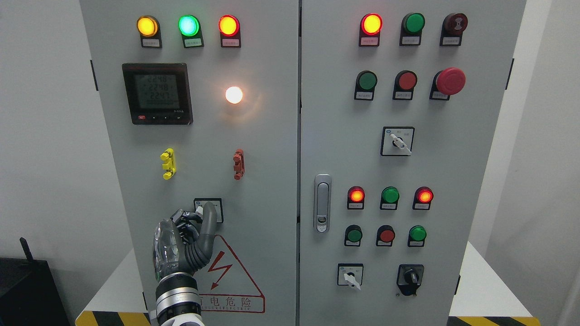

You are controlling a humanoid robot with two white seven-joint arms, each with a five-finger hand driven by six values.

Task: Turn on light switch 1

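Observation:
A grey electrical cabinet fills the head view. On its left door a small rotary switch on a white square plate [216,209] sits below the middle. My left hand [199,216] comes up from the bottom and its thumb is against the switch knob, which is still partly visible. Above it a round white lamp [234,94] is lit. The right arm is out of view.
The left door has yellow [147,26], green [188,25] and red [229,25] lit lamps, a meter display [157,93], and yellow [168,164] and red [238,164] clips. The right door carries a handle [322,203], buttons, an emergency stop [450,81] and more rotary switches.

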